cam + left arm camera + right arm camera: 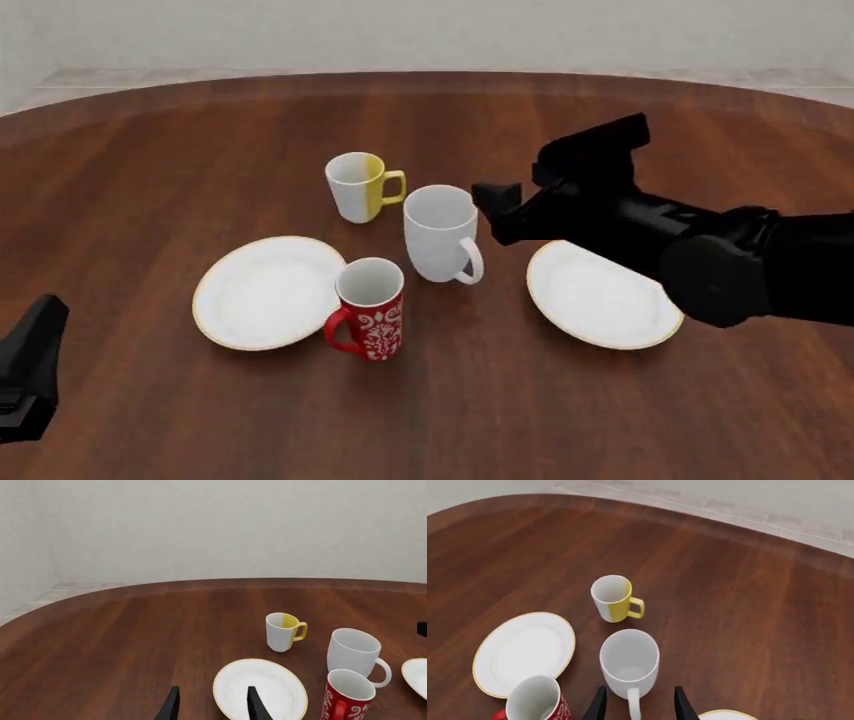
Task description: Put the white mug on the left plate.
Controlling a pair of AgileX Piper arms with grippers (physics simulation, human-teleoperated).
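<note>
Unlabelled white mug upright, handle between the wide-spread right end effector fingers

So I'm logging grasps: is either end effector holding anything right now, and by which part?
Nothing is held. The right end effector is open, its fingers straddling the white mug's handle without closing on it. The left end effector is open and empty.

In the front view my left gripper was cut off by the frame's corner, so I could not tell how its jaws stood. My right gripper showed its own fingertips beside the white mug. My right wrist view clipped the red mug and the right plate.
</note>
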